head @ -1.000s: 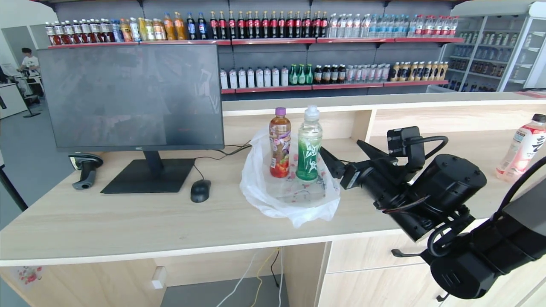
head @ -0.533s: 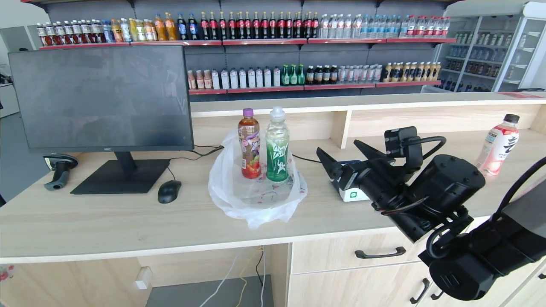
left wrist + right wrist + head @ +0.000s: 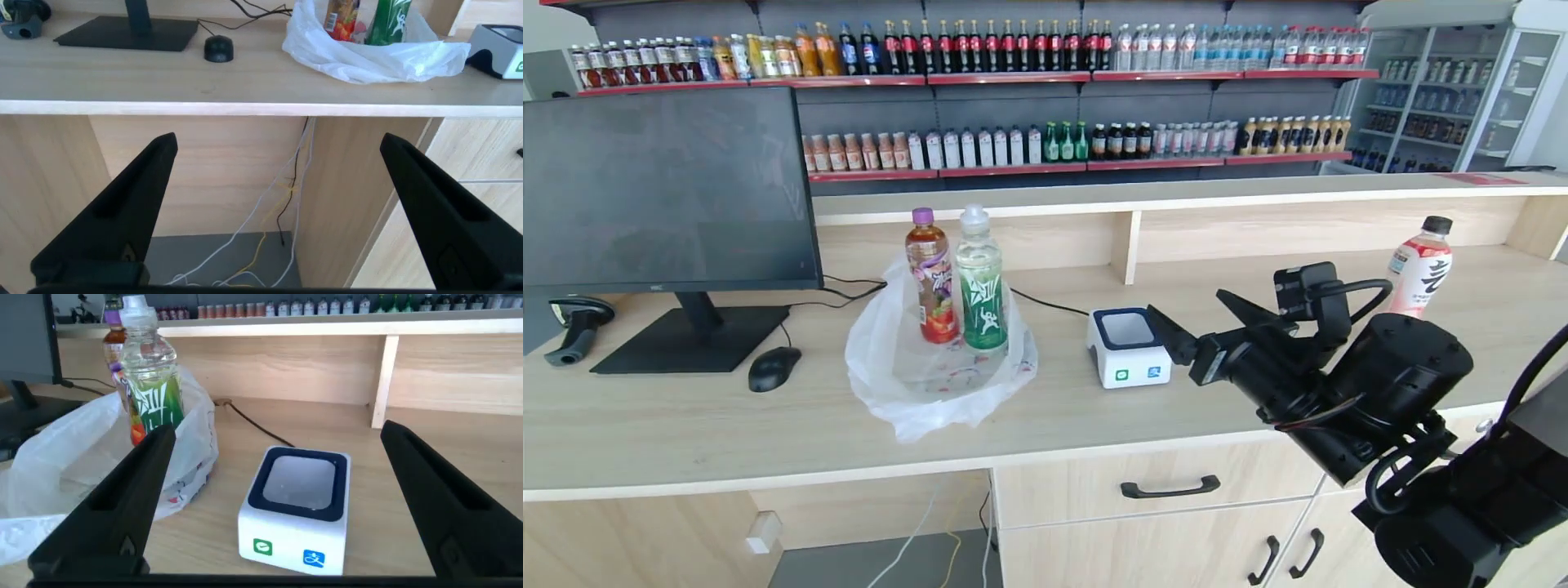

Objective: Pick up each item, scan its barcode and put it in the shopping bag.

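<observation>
The pale wooden counter (image 3: 727, 441) carries three drink bottles, two scanners and one bag. At the far left rests one black handheld barcode scanner (image 3: 574, 327), beside the foot of one dark flat monitor (image 3: 662, 188). One black computer mouse (image 3: 774, 368) lies just right of that foot. Next comes the one white plastic shopping bag (image 3: 915, 400), spread open. Two bottles stand upright in it side by side: a reddish-brown bottle with a purple cap (image 3: 931, 282) on the left and a clear bottle with a green label and white cap (image 3: 980, 282) on the right. Near the bag sits one white box scanner with a dark blue top (image 3: 1127, 347). The right gripper (image 3: 1188, 309) hovers just beside that box, jaws spread wide and holding nothing. The third bottle (image 3: 1419, 265), pink and white with a black cap, stands upright well apart at the far right. The left gripper (image 3: 278, 143) hangs below the counter's front edge, jaws likewise spread and empty.
</observation>
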{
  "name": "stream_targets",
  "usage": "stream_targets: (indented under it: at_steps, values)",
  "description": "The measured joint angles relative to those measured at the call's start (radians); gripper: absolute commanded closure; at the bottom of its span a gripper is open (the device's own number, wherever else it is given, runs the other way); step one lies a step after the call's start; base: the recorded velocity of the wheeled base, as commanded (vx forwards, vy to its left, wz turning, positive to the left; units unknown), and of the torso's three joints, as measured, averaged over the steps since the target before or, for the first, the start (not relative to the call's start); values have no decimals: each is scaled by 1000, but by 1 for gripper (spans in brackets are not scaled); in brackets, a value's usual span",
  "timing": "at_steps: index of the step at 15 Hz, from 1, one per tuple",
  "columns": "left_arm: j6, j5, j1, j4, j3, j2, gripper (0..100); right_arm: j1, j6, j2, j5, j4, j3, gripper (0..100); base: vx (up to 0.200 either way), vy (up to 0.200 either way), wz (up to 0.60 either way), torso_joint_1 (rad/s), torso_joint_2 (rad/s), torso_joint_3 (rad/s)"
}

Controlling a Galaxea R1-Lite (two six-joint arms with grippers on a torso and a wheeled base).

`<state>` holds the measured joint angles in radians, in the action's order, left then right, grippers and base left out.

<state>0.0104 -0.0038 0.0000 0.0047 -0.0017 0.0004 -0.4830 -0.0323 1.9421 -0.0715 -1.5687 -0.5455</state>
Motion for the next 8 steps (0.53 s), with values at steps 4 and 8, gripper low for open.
stream_targets:
  at_steps: [4, 8]
  values:
    - [0, 0, 0, 0, 0, 0, 0, 8, -17, -58, 0, -1, 77, 0, 0, -200, 0, 0, 2, 4]
    - [-1, 0, 0, 0, 0, 0, 0, 8, -18, -52, 0, -1, 57, 0, 0, -200, 0, 0, 4, 2]
